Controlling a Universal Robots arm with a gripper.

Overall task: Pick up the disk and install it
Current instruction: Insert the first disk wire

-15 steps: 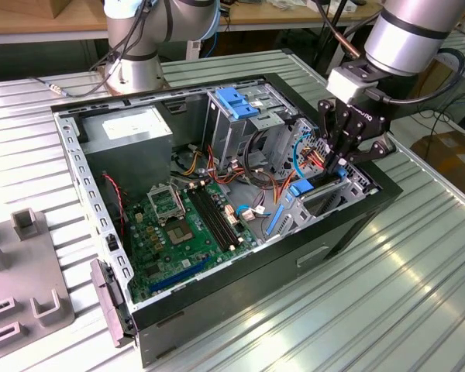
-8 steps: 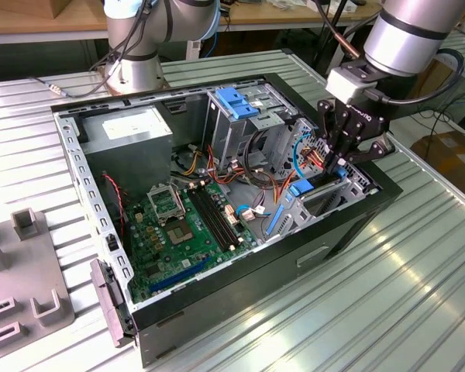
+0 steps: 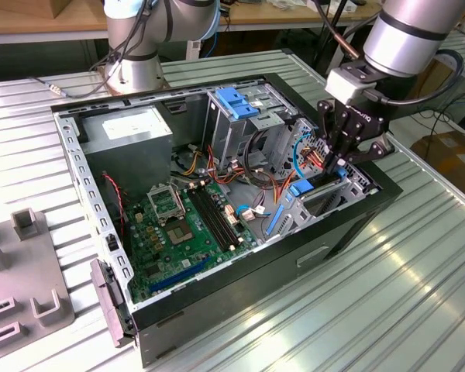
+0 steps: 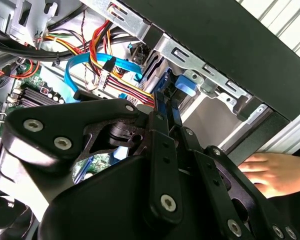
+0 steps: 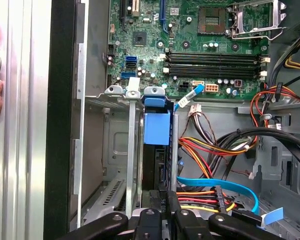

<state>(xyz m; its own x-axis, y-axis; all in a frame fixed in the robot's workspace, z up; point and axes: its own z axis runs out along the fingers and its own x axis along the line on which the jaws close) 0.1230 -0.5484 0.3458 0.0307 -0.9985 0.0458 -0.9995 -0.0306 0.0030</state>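
- End effector (image 3: 343, 159) hung at the right of the exterior view, low inside the open computer case (image 3: 356, 221); we saw its fingers (image 4: 162, 117) closed narrowly on the disk (image 5: 156, 150).
- Disk stood on edge in the metal drive bay (image 5: 117, 150), at lower centre of the first wrist view, its blue carrier uppermost.
- We noted a person's hand (image 4: 270, 172) resting outside the case on the ribbed tabletop (image 3: 418, 294).

My claw (image 3: 339, 164) hangs tight in the case's corner on the exterior view's right: orange and red cables (image 5: 210, 150) crowd one side, the bay's metal rail (image 5: 131, 155) the other. Open room lies over the motherboard (image 3: 187, 225).
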